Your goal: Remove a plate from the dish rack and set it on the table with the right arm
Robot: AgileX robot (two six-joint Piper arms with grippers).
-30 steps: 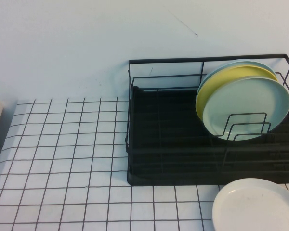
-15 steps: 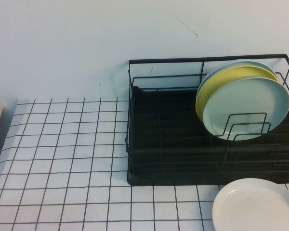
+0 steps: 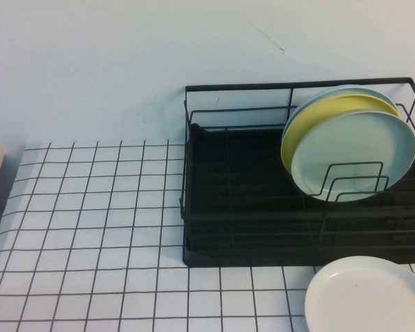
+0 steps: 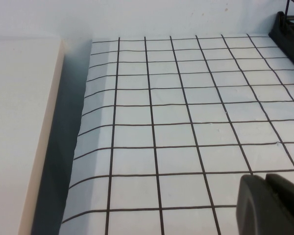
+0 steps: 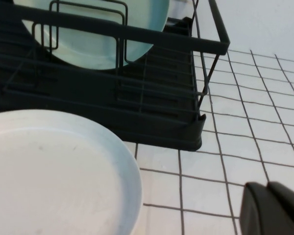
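Observation:
The off-white plate (image 3: 367, 295) lies flat on the white gridded table (image 3: 90, 228), just in front of the black wire dish rack (image 3: 290, 87). The right wrist view shows the plate (image 5: 54, 171) close below the rack's front wall (image 5: 161, 132). My right gripper (image 5: 267, 185) is shut and empty over the table, beside the plate and apart from it. My left gripper (image 4: 264, 177) is shut and empty over bare grid far left of the rack. Neither gripper shows in the high view.
A light teal plate (image 3: 353, 155) and a yellow plate (image 3: 311, 117) stand upright in the rack's right part, with another teal rim behind them. A white block (image 4: 19, 132) sits at the table's left edge. A pale wall rises behind.

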